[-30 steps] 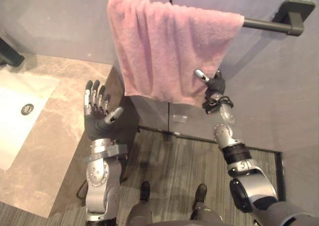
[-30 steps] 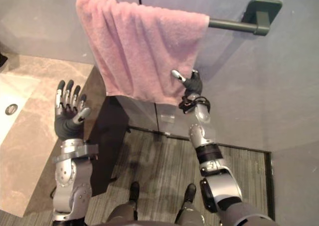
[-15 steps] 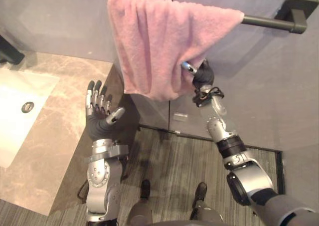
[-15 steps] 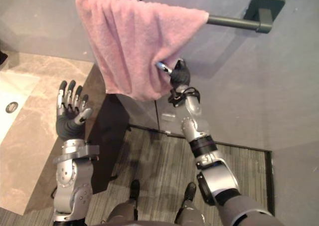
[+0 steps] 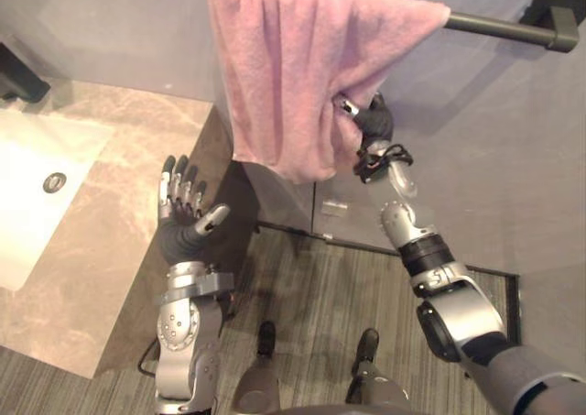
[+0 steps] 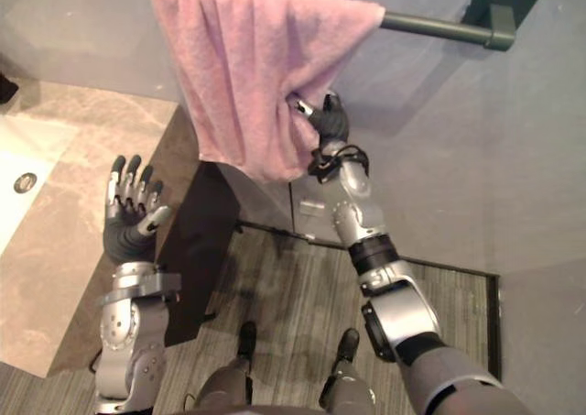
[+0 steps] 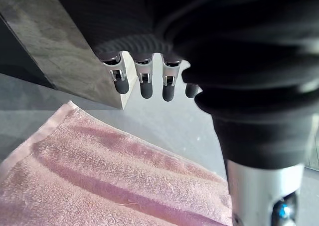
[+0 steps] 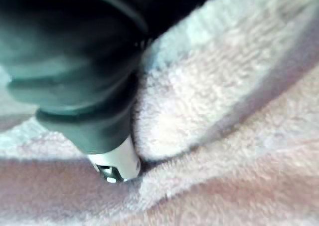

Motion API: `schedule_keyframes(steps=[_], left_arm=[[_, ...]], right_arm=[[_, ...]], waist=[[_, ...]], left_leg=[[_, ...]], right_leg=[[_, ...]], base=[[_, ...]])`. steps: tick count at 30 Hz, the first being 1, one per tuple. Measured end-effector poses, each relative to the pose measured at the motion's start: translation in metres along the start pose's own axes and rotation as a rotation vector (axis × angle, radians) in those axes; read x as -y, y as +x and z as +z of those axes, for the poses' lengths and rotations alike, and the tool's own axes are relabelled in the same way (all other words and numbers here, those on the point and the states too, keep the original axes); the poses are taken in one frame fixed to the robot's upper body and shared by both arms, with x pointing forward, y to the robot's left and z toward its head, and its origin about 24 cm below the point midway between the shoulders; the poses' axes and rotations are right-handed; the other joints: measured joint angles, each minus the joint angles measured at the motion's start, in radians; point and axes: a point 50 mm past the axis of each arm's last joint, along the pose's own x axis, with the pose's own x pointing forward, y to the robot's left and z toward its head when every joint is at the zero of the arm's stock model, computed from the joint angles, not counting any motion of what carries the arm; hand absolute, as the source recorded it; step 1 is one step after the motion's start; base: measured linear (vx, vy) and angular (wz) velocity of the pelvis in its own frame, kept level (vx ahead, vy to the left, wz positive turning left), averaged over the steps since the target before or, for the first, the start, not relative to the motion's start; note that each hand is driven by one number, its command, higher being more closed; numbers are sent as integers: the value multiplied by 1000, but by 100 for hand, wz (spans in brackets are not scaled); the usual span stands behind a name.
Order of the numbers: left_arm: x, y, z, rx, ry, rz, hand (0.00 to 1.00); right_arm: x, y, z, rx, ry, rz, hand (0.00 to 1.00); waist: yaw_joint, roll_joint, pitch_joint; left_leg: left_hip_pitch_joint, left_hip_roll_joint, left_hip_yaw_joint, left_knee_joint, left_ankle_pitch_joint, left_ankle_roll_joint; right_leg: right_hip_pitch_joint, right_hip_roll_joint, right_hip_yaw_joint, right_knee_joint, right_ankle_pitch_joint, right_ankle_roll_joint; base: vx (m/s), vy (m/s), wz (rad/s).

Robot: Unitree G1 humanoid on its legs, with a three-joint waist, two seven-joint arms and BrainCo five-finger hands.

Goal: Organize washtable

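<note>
Pinching the bunched lower edge of the pink towel with the right hand at upper centre, below the dark rail carrying the cloth. Holding the left hand spread wide at lower left, by the marble counter edge.

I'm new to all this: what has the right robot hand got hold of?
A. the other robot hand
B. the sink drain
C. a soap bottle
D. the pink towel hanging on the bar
D: the right robot hand pinches a bunched fold of the pink towel, which hangs over the dark wall bar.
</note>
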Motion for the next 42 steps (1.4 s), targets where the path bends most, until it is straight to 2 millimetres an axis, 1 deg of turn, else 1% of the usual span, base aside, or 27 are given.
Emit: schedule_keyframes(steps=[4, 7, 8, 9, 10, 11, 13, 15, 19, 21, 23, 27, 31, 35, 39, 42], left_arm=[[-1, 1, 1, 5, 4, 5, 0], [-7, 7, 3, 28, 36, 31, 0], [-12, 14, 5, 53, 84, 65, 0], [-15, 17, 6, 64, 107, 82, 0], [-20, 27, 7, 86, 147, 100, 0], [-22, 30, 9, 96, 167, 109, 0], [-22, 45, 11, 119, 218, 95, 0], [-21, 57, 11, 124, 247, 69, 0], [-23, 83, 11, 128, 301, 60, 0], [-25, 93, 10, 121, 334, 67, 0], [-27, 104, 13, 131, 362, 72, 0], [-26, 112, 15, 134, 371, 58, 0], [-26, 122, 11, 83, 333, 2, 0], [-29, 136, 15, 45, 329, -54, 0], [-27, 143, 11, 13, 274, -69, 0], [-29, 150, 14, -1, 228, -85, 0]], right_arm=[[3, 0, 2, 11, 17, -18, 100], [15, -5, 2, 21, 39, -65, 100], [22, -8, 2, 27, 47, -93, 100], [25, -10, 2, 32, 48, -103, 100], [32, -13, 5, 53, 53, -124, 100], [34, -14, 8, 65, 54, -128, 100], [41, -21, 14, 93, 39, -137, 100], [47, -27, 12, 86, 31, -152, 100], [43, -34, 16, 111, 24, -108, 100], [45, -36, 17, 112, 15, -109, 100], [47, -40, 22, 127, 3, -104, 100], [47, -42, 30, 156, -14, -87, 100], [47, -43, 28, 148, -19, -72, 100], [43, -46, 19, 114, -5, -45, 100], [42, -46, 16, 105, 14, -33, 100], [40, -46, 16, 104, 22, -26, 100]], waist=[[-1, -8, 5], [-1, -10, 6], [-1, -10, 6], [-1, -10, 6], [-4, -10, 6], [-4, -10, 6], [-7, -11, 6], [-9, -13, 5], [-11, -15, 3], [-32, -17, 3], [-36, -24, -2], [-57, -26, -3], [-59, -34, -8], [-57, -58, -23], [-49, -58, -23], [-46, -58, -23]], left_leg=[[2, 0, 5, 0, 1, 0], [8, -1, 15, 0, 1, 0], [13, 0, 22, 0, 1, 0], [16, 0, 26, 0, 1, 0], [24, 0, 37, 0, 1, -1], [27, 0, 41, 0, 1, -1], [34, 2, 53, -1, 0, -1], [38, 9, 67, -1, 0, -2], [34, 28, 99, -1, -3, -6], [34, 36, 105, -1, -4, -8], [31, 44, 126, -1, -7, -14], [27, 47, 145, -1, -9, -16], [25, 52, 151, -1, -10, -18], [1, 58, 155, 1, -8, -22], [-6, 58, 150, 9, -8, -22], [-25, 58, 148, 21, -9, -22]], right_leg=[[0, 0, 5, -1, 4, -1], [0, 0, 14, -2, 7, -2], [0, 0, 19, -2, 9, -2], [0, 1, 23, -2, 10, -2], [0, 1, 36, -2, 12, -1], [0, 1, 41, -3, 13, -2], [-1, 3, 50, -3, 14, -2], [-2, 11, 67, -12, 22, -5], [-22, 35, 100, -25, 36, -18], [-25, 43, 104, -25, 36, -18], [-43, 54, 126, -25, 39, -22], [-60, 60, 146, -25, 43, -27], [-66, 65, 153, -25, 44, -28], [-92, 70, 159, -25, 49, -35], [-93, 70, 159, -25, 51, -38], [-106, 70, 160, -25, 55, -42]], base=[[-7, 9, -3], [-15, 20, -9], [-10, 18, -12], [-10, 30, -22], [-7, 26, -20], [-6, 27, -21], [-7, 29, -17], [-10, 20, -20], [-28, -3, -26], [-23, -4, -15], [-20, 4, -25], [0, 21, -17], [11, 23, -6], [2, 5, -1], [3, 6, 1], [0, 0, 0]])
